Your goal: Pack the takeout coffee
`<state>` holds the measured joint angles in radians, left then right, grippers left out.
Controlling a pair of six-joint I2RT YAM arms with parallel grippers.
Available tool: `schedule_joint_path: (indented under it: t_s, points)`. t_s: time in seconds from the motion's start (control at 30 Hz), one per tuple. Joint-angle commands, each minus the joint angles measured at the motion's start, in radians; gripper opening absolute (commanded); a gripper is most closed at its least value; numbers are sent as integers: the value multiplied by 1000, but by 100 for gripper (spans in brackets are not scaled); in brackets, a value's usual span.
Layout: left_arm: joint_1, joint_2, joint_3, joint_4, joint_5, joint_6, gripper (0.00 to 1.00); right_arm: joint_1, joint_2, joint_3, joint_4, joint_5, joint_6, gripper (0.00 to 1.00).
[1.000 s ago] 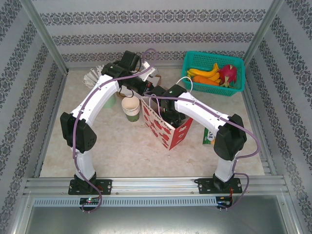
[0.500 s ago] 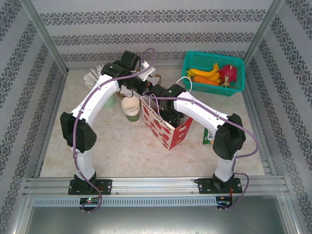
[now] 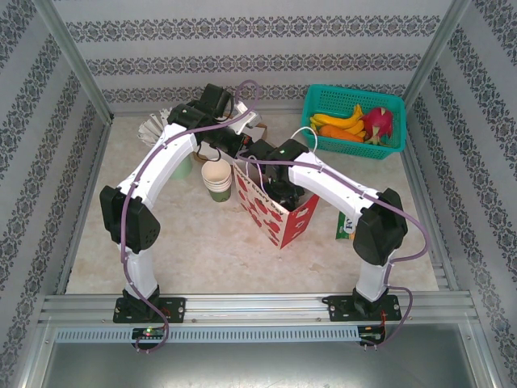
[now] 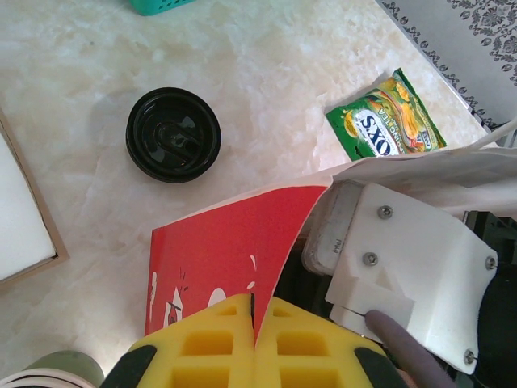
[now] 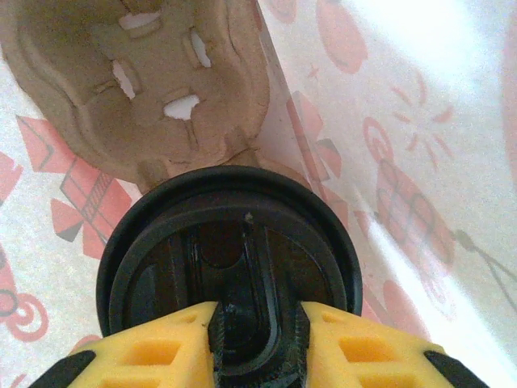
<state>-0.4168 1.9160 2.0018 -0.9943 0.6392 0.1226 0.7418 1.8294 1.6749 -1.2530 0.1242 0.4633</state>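
Observation:
A red patterned paper bag (image 3: 279,217) stands open mid-table. My left gripper (image 4: 258,314) is shut on the bag's upper edge (image 4: 234,250), pinching the red paper between its yellow fingers. My right gripper (image 5: 258,323) is down inside the bag, jaws parted, just above the black lid (image 5: 234,218) of a takeout coffee cup. That cup sits in one end of a brown cardboard carrier (image 5: 153,81) on the bag's floor. A stack of lidless cups (image 3: 216,179) stands left of the bag. A loose black lid (image 4: 173,134) lies on the table.
At the back right is a teal basket (image 3: 323,101) of fruit. A green snack packet (image 4: 386,123) lies right of the bag. A pale green cup (image 3: 182,168) and white paper-wrapped sticks (image 3: 153,127) sit behind my left arm. A wood-framed white board (image 4: 20,218) lies nearby.
My right wrist has barely moved, but its jaws have opened. The left arm and the bag have not moved.

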Motion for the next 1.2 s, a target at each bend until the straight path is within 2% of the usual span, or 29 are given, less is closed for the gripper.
schedule_joint_path:
  t_s: [0.0, 0.3, 0.8, 0.93, 1.17]
  points:
    - [7, 3, 5, 22, -1, -7, 0, 1, -67, 42, -23, 5, -8, 38]
    - [7, 3, 5, 20, 16, -2, 0, 6, -151, 67, -8, 46, 15, 48]
    - [7, 3, 3, 22, 11, -5, 0, 53, -462, -51, 225, 116, -6, 63]
    - [7, 1, 5, 25, 6, -13, 0, 64, -571, -127, 264, 122, 64, 65]
    - [7, 6, 3, 30, 7, -37, 0, 71, -745, -271, 244, 188, 289, 69]
